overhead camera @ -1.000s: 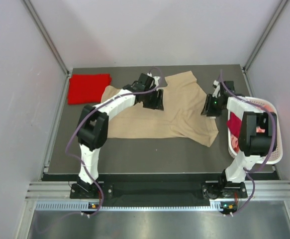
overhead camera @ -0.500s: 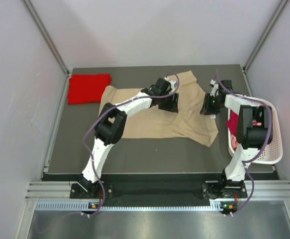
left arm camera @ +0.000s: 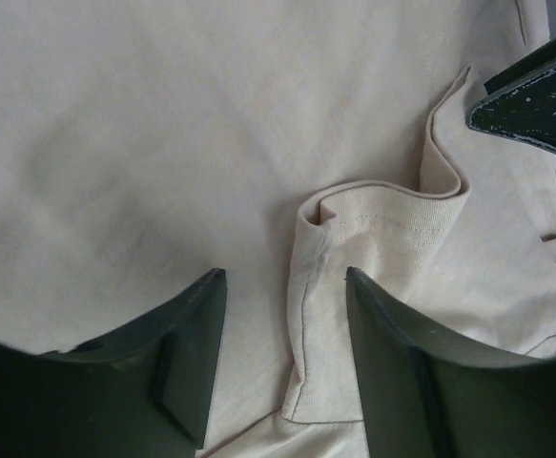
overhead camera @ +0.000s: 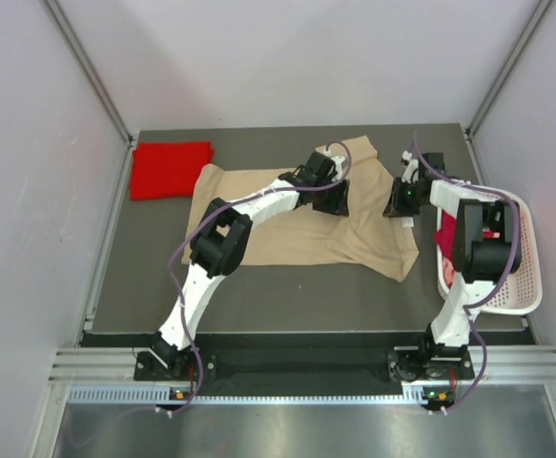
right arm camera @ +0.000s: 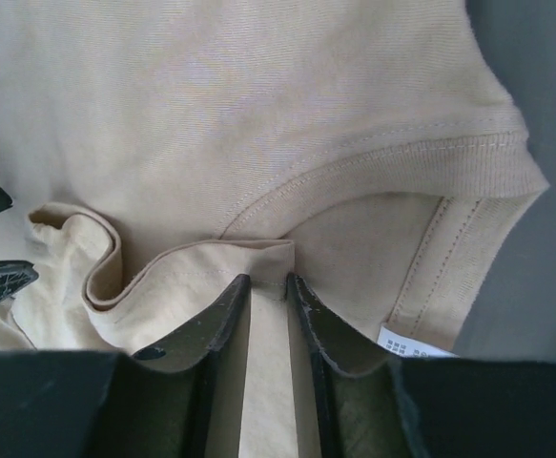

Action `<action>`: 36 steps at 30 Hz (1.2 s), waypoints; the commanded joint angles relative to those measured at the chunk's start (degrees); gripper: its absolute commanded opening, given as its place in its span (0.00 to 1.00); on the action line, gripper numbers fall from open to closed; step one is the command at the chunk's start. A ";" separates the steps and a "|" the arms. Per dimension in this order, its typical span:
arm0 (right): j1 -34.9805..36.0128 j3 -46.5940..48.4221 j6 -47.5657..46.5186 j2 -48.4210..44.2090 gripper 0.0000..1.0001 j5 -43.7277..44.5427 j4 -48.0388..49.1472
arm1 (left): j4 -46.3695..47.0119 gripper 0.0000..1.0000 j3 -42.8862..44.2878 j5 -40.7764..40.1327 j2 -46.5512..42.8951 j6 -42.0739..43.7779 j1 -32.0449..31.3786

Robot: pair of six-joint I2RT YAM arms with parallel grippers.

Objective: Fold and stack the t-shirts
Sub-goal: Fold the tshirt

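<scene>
My left claw [left arm camera: 285, 286] is hanging with its fingers apart over the tan t-shirt [overhead camera: 287, 229], which is lying spread on the table [overhead camera: 258, 296]. My right claw [right arm camera: 268, 281] is pinching its collar fold. The right wrist view and the top view are showing the white label [right arm camera: 406, 342], and only the top view is showing the folded red t-shirt [overhead camera: 170, 169].

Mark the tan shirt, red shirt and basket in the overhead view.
tan t-shirt [overhead camera: 306, 239]: top view, bare body panel.
red t-shirt [overhead camera: 170, 169]: top view, middle of the folded cloth.
white basket [overhead camera: 528, 283]: top view, right wall.
</scene>
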 commanded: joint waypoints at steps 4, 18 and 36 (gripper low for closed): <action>-0.68 1.75 -1.10 -0.07 0.15 -2.51 4.35 | 4.06 0.43 2.28 2.40 1.49 -1.22 -0.24; -0.33 1.22 -0.13 -4.28 0.00 -4.27 6.82 | 5.64 0.00 -0.87 -3.02 -4.13 -5.17 -0.16; 4.76 6.76 -9.09 -4.20 0.00 -1.11 10.24 | 10.30 0.00 -9.15 -12.10 -10.02 -10.89 0.28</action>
